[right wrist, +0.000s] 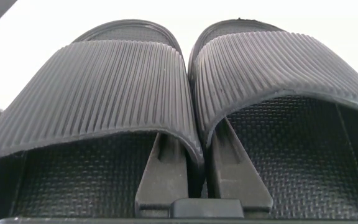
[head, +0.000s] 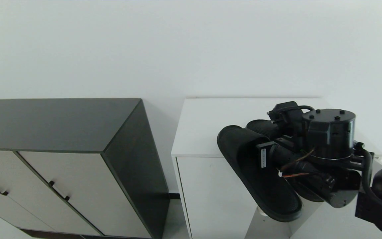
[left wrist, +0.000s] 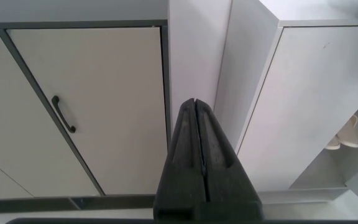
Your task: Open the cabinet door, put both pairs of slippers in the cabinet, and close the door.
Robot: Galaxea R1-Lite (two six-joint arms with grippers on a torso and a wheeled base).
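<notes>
Black slipper pair (head: 257,172): pinched between fingers of right gripper (right wrist: 193,134), not yet stowed. Left gripper (left wrist: 196,112): clenched, empty. Stowing and closing-up judged pending.

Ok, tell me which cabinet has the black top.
The left cabinet, on the robot's left: it has a black top and side, and pale doors with dark bar handles. The white cabinet beside it, to its right, is white all over.
</notes>
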